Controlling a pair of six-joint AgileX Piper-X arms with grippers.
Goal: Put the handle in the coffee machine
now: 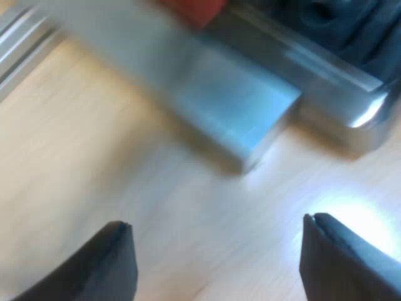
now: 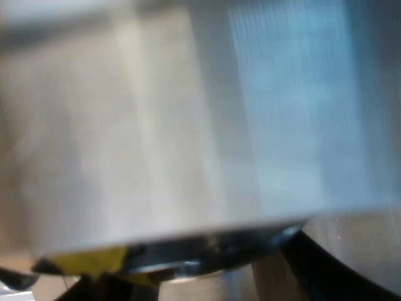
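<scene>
Handle (image 1: 191, 9): a red patch, taken for its red end, sat well ahead of the left gripper (image 1: 216, 222), at the far edge of a metal block (image 1: 238, 106). The rest of the handle could not be made out. The red patch was apart from the gripper, with the block between them.

Left gripper: the two black fingers (image 1: 116, 263) stood wide apart with nothing between them, over a bare wooden table (image 1: 94, 157). The block lay on the table just ahead of the fingertips, not touching them. A shiny metal base (image 1: 351, 106) adjoined the block, farther out.

Right gripper (image 2: 200, 269): could not tell whether it was open or closed. A broad metal surface (image 2: 250, 113) stood very close ahead of it. A round metal rim (image 2: 188, 260) with a yellow piece (image 2: 88, 260) beside it showed close against the gripper, under that surface.
</scene>
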